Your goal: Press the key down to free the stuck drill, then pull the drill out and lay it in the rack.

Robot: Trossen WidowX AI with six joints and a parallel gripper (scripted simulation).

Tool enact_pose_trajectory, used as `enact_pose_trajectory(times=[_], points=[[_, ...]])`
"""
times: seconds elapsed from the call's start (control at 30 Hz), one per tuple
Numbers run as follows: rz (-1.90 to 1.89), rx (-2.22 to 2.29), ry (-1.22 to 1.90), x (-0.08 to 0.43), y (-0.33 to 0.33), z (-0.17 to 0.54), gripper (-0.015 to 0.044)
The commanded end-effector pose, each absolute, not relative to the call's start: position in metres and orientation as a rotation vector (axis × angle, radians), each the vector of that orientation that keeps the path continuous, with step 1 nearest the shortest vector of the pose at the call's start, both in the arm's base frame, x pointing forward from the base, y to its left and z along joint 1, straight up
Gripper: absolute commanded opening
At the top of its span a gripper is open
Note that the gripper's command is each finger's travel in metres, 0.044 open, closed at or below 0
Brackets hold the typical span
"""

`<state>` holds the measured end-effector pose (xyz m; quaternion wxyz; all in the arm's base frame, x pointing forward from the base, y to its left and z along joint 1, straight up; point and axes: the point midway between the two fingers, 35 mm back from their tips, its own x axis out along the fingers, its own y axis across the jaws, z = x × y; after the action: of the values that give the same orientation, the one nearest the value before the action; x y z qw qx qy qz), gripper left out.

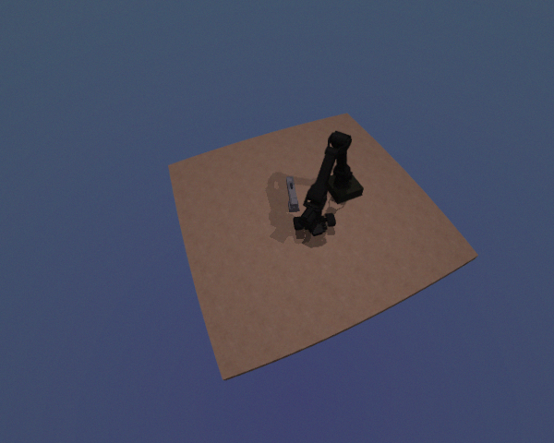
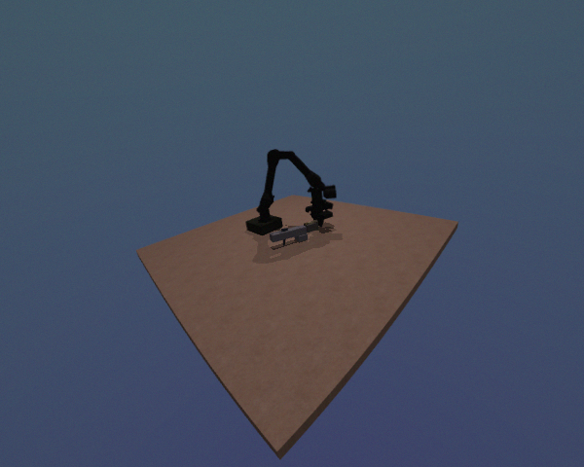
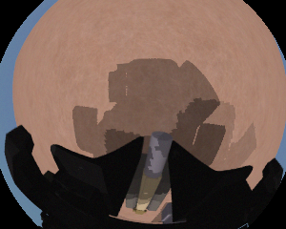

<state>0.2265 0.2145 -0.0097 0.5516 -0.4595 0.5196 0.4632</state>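
Since the drill [image 3: 158, 152] seems set down along the rack [image 2: 310, 226] [image 3: 132, 199] — well inside the table's [image 1: 248, 295] [image 2: 292, 321] edges — the end effector [image 1: 318, 230] [image 2: 320, 224] [image 3: 156, 143] stands slightly open around it, probably to release it without dragging.

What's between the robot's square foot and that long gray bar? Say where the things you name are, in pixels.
Looking from the top view, the black arm [image 1: 323, 176] [image 2: 301, 166] crosses between the foot [image 1: 348, 194] [image 2: 264, 226] and the gray bar [image 1: 293, 196] [image 2: 288, 233], with a strip of shadow [image 1: 307, 181] there too.
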Motion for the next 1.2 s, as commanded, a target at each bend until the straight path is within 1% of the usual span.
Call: enact_pose_trajectory(times=[0.0, 0.3, 0.83, 0.93, 1.17], points=[[1.099, -1.087, 1.235, 0.225, 0.214, -0.010, 0.0210], [1.098, -1.088, 1.237, 0.225, 0.214, -0.007, 0.0440], [1.092, -1.095, 1.254, 0.224, 0.213, 0.068, 0.0440], [1.095, -1.087, 1.254, 0.224, 0.213, 0.064, 0.0440], [0.948, -0.789, 1.077, 0.270, 0.216, 0.123, 0.0440]])
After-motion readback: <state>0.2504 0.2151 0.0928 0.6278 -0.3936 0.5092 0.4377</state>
